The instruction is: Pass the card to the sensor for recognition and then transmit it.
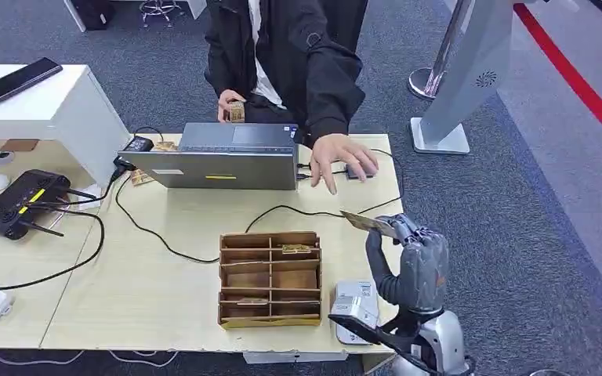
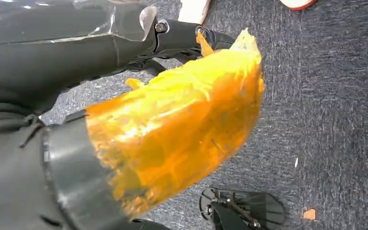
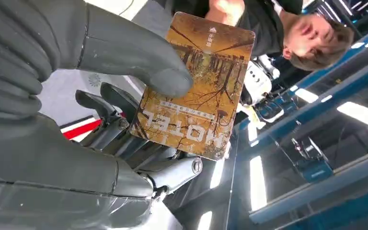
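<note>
Right hand (image 1: 411,258) pinches the card (image 3: 196,86) by one end, above the sensor (image 1: 354,310). Card looks thin, stiff, light, likely slippery; best held by the edge. Left hand: cannot tell.

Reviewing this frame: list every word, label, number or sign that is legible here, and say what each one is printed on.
"HOTEL": large pale letters on the card pinched by the right robot hand, seen upside down in the right wrist view.
A small line of characters above "HOTEL", and a small arrow mark with characters near the card's far edge: too small to read.
Yellow label on the black router: blurred.
Cards in the wooden organizer: print unreadable.
</note>
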